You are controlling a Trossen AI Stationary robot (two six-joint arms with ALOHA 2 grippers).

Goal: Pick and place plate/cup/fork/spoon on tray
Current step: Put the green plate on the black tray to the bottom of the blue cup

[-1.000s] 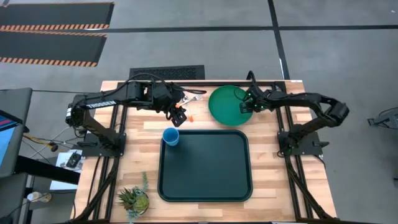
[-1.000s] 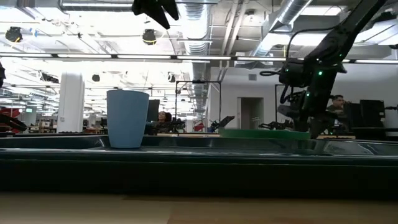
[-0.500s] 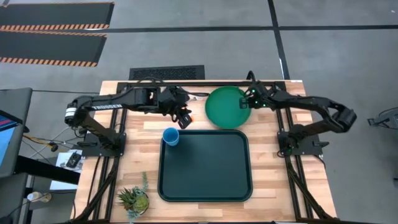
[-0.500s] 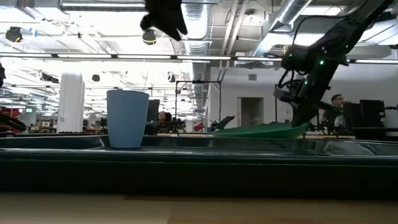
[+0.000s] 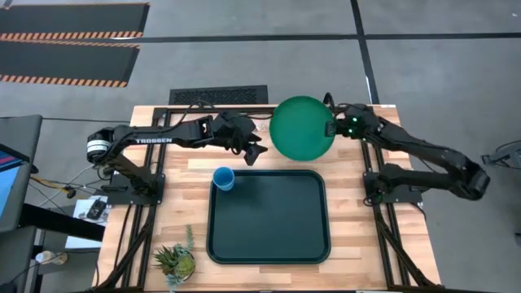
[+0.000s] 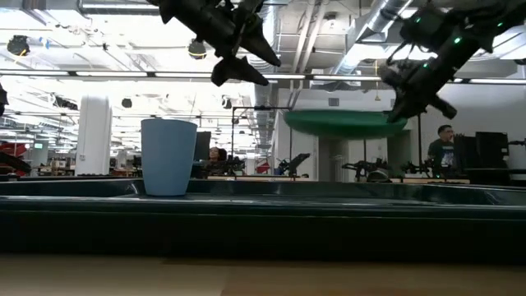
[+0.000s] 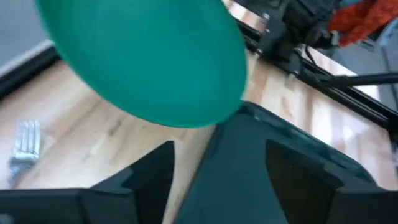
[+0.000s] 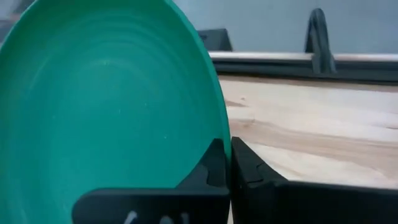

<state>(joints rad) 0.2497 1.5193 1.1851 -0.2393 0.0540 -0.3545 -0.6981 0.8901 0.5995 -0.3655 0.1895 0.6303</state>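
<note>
Right gripper (image 8: 225, 163): clamped on plate (image 5: 301, 129) rim, airborne | left gripper (image 5: 255, 152): fingers spread wide, holding nothing

Green plate (image 5: 301, 128) held level above table; blue cup (image 5: 224, 178) upright on tray (image 5: 269, 236).

The counter (image 5: 195, 167) is pale butcher-block wood, carried on a black metal frame. At its seven o'clock corner stands a small potted succulent (image 5: 175, 261). Beyond the twelve o'clock edge a black floor vent grille (image 5: 218, 95) lies on the grey floor, and at eleven o'clock two dark mats with orange-striped edges (image 5: 69, 42) lie one beside the other. At nine o'clock, off the counter, sit a dark stand with cables (image 5: 24, 195). From counter height, a bright hall shows behind, with ceiling ducts (image 6: 283, 33), a white column (image 6: 94, 136) and a person (image 6: 445, 136) at three o'clock.
</note>
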